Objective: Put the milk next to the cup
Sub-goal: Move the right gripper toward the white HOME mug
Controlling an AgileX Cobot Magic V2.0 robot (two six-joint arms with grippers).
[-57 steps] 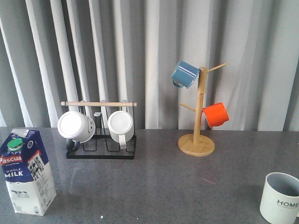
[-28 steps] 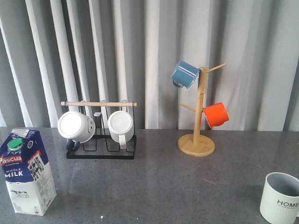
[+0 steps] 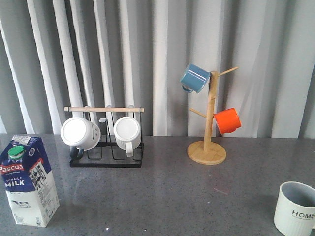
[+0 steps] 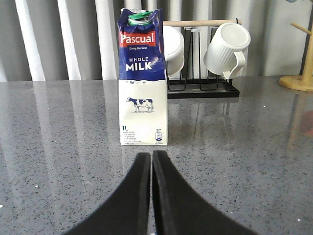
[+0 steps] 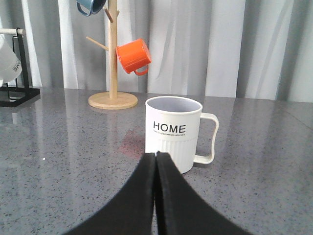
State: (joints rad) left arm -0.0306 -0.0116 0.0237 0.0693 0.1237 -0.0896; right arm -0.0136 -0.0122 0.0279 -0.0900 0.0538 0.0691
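Note:
The milk [image 3: 28, 180], a blue-and-white gable-top carton with a green cap, stands upright at the front left of the grey table. In the left wrist view the milk [image 4: 144, 78] stands just beyond my left gripper [image 4: 151, 155], which is shut and empty, apart from the carton. The cup [image 3: 295, 208], a pale smooth mug lettered "HOME", stands at the front right. In the right wrist view the cup [image 5: 172, 133] sits just beyond my right gripper [image 5: 156, 156], which is shut and empty. Neither gripper shows in the front view.
A black wire rack [image 3: 106, 145] with a wooden bar holds two plain white mugs [image 3: 80, 133] at the back left. A wooden mug tree [image 3: 208, 128] at the back right carries a blue mug [image 3: 195, 78] and an orange mug [image 3: 227, 121].

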